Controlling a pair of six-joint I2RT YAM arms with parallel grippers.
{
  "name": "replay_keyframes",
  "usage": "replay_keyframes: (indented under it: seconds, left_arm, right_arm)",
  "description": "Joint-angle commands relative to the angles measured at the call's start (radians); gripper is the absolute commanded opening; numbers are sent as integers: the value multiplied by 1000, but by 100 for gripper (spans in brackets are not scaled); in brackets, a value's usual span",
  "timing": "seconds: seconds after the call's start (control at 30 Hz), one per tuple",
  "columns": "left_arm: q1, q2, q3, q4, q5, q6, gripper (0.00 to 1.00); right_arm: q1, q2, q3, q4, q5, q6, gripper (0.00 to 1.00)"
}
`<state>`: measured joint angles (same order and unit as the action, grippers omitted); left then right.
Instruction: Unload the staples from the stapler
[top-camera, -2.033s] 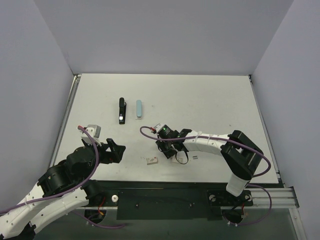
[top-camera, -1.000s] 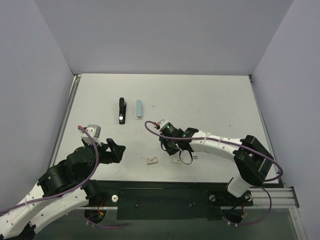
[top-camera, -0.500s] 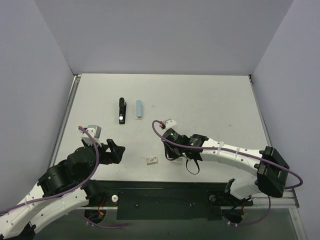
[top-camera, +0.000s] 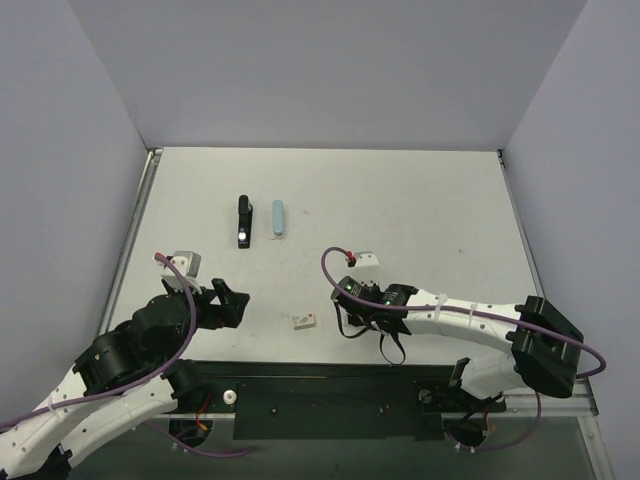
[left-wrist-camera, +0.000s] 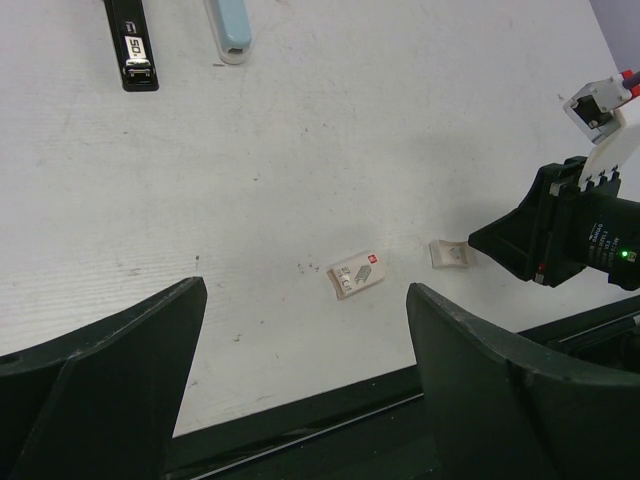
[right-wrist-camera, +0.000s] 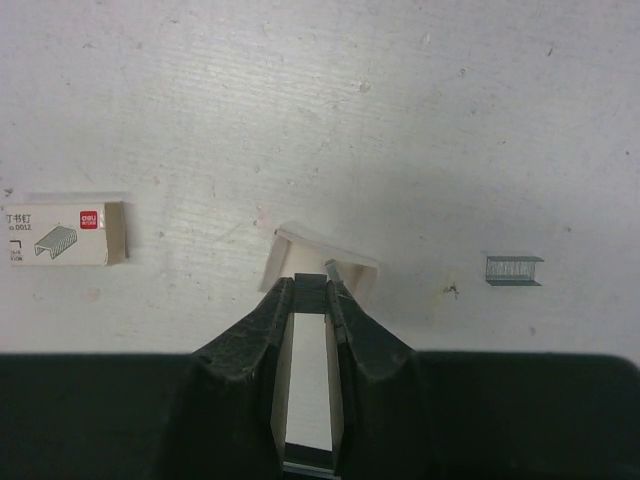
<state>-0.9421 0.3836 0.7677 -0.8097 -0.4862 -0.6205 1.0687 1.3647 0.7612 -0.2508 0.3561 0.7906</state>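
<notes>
The right claw (right-wrist-camera: 310, 285) is narrowed to a thin gap, and its two dark fingers pinch a small dark grey piece of staples above a small white cardboard tray (right-wrist-camera: 318, 252). In the right wrist view this sits at the centre of the frame, and the tray rests open side up on the white tabletop (right-wrist-camera: 330, 100). To the right of the tray, well apart from it, a short grey strip of staples (right-wrist-camera: 513, 270) lies flat on the tabletop. At the left edge of the same view lies a small tan staple box (right-wrist-camera: 62, 232) with printed markings.

In the overhead view the right claw (top-camera: 344, 324) is low near the bottom centre of the tabletop, and its white arm stretches off towards the lower right. The staple box (top-camera: 304, 320) is just to the left of it.

The left claw (left-wrist-camera: 305, 292) is spread wide and holds nothing. Its two dark fingers fill the lower left and lower right corners of the left wrist view, above the near edge of the tabletop. Seen from overhead, the left claw (top-camera: 228, 305) is at the lower left of the tabletop.

The black stapler (top-camera: 243, 220) lies in the upper left part of the tabletop, far from both claws. A pale blue bar-shaped piece (top-camera: 277, 217) lies just to its right, parallel to it and not touching.
</notes>
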Motion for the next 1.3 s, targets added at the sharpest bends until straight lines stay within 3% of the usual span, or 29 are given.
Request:
replay_keyframes:
  seconds: [0.0,1.27]
  left_arm:
    - [-3,-9,27,6,-2,1,92]
    - [-3,-20,25,3,0,1,92]
  right_arm:
    - [13,-24,-16,18,72,107,8]
    - [23,77,-57,77,75,208,10]
